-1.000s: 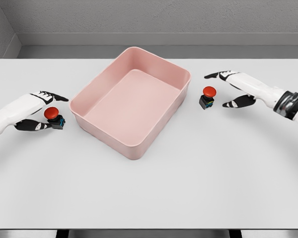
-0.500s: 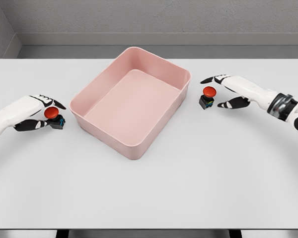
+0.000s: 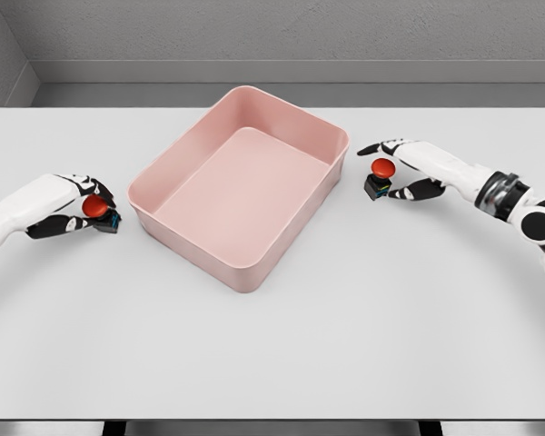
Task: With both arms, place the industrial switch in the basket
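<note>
Pink basket, red-capped black switches, white table, white-and-black hands

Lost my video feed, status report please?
Left hand closing round left switch; right hand open, bracketing right switch. Both switches on table, outside pink basket. Nothing in the way.

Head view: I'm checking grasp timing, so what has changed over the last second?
The right hand moved left toward the right switch and now brackets it, fingers above and thumb below. The left hand curled its fingers over the left switch; a firm grip can't be confirmed on either. Both switches, the pink basket and the table stayed where they were.
</note>
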{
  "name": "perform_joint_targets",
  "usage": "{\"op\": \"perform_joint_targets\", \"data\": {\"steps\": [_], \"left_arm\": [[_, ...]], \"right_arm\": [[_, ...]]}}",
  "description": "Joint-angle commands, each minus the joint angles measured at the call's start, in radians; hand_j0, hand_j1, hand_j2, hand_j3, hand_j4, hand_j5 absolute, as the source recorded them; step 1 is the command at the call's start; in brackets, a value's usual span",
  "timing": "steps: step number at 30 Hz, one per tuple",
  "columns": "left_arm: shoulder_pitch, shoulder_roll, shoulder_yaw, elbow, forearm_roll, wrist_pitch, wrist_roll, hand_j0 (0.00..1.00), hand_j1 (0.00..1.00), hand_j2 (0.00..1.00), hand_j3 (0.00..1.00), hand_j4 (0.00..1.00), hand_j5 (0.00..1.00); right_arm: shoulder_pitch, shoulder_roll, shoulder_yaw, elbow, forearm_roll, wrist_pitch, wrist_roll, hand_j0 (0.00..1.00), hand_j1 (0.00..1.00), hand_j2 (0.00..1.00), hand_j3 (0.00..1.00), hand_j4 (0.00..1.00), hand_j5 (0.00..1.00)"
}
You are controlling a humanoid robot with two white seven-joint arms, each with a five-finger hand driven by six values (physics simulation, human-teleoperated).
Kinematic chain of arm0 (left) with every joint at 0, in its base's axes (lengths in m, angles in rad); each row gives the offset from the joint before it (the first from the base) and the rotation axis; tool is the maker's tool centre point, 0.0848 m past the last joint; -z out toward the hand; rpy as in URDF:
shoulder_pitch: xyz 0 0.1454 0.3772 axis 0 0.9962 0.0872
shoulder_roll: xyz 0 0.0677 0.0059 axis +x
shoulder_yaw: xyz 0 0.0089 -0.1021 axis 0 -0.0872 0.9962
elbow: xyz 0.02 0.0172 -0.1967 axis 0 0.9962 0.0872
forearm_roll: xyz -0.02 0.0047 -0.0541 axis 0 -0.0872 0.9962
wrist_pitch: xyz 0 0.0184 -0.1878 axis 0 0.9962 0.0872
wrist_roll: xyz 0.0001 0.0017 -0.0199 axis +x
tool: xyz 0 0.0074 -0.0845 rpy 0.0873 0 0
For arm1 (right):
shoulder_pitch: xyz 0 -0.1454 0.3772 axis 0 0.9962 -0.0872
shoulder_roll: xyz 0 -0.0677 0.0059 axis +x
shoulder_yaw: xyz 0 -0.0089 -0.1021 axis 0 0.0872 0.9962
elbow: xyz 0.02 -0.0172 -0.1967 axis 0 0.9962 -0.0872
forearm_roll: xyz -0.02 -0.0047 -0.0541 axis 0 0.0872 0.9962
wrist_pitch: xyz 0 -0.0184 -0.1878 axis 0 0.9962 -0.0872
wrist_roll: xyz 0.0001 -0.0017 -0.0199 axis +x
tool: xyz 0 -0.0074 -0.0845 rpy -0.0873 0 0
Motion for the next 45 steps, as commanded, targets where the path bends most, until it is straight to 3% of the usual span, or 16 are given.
{"op": "perform_joint_targets", "data": {"steps": [1,8,28,30,37,45], "left_arm": [[0.002,0.004,0.000,-0.003,0.016,0.001,0.001,0.50,0.50,0.50,0.50,0.50,0.50],[-0.003,0.010,0.000,-0.003,0.032,0.001,0.001,0.50,0.50,0.50,0.50,0.50,0.50],[-0.017,0.057,0.033,-0.006,0.075,0.001,-0.001,0.48,0.48,0.48,0.48,0.48,0.48],[-0.018,0.057,0.039,-0.006,0.075,0.001,0.001,0.48,0.48,0.48,0.48,0.48,0.48],[-0.060,0.057,0.040,-0.005,0.077,0.001,0.001,0.48,0.48,0.48,0.48,0.48,0.48],[-0.063,0.056,0.040,-0.005,0.077,0.001,0.001,0.46,0.46,0.46,0.46,0.46,0.46]], "right_arm": [[0.000,0.005,-0.001,0.008,0.008,0.001,-0.001,0.82,0.82,0.82,0.82,0.82,0.82],[0.002,0.006,-0.001,0.004,0.033,0.001,-0.001,0.67,0.67,0.67,0.67,0.67,0.67],[0.002,-0.003,-0.014,-0.005,0.033,0.001,0.001,0.49,0.49,0.49,0.49,0.49,0.49],[0.003,-0.003,-0.015,-0.005,0.033,0.001,0.001,0.43,0.43,0.43,0.43,0.43,0.43],[-0.002,-0.015,-0.018,-0.015,0.033,0.001,0.002,0.42,0.42,0.42,0.42,0.42,0.42],[-0.020,-0.040,-0.020,-0.044,0.033,0.001,0.005,0.38,0.38,0.38,0.38,0.38,0.38]]}}
